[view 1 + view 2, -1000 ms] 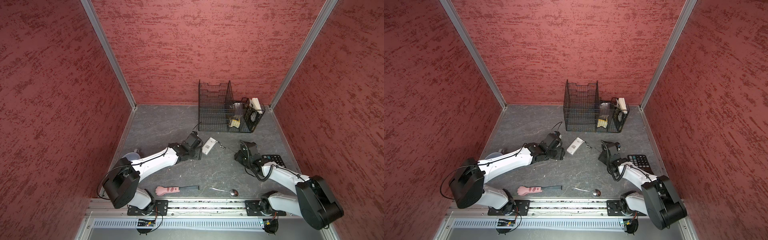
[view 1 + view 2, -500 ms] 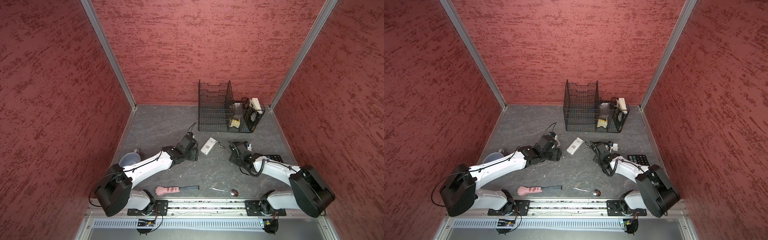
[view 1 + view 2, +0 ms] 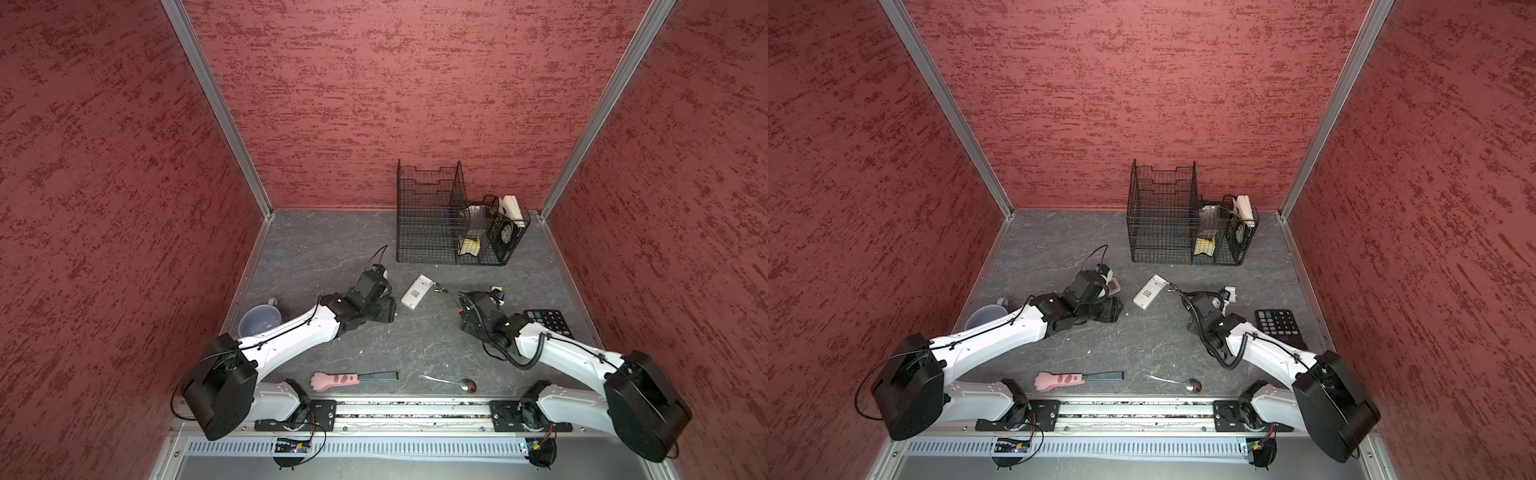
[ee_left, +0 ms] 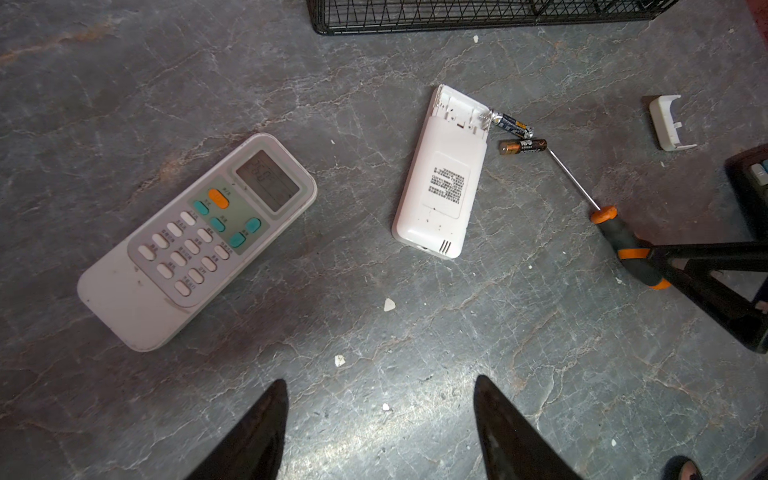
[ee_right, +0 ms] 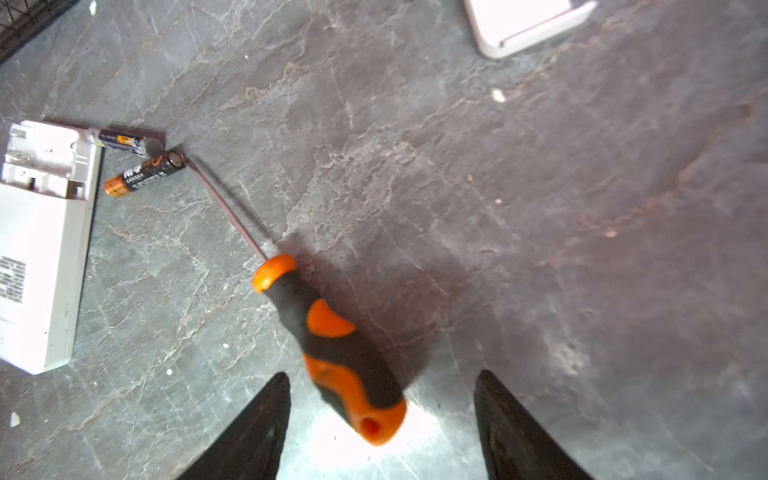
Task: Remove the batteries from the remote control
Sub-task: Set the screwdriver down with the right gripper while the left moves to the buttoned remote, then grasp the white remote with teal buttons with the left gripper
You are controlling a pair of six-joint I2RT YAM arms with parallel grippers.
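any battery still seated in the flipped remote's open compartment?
No: in the left wrist view both batteries lie on the table beside the face-down remote, whose open bay shows only bare white plastic.

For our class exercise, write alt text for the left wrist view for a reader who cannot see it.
Two batteries lie on the grey table beside a face-down white remote with its compartment open. A screwdriver lies just beyond them, a second remote rests face-up, and the open left gripper holds nothing.
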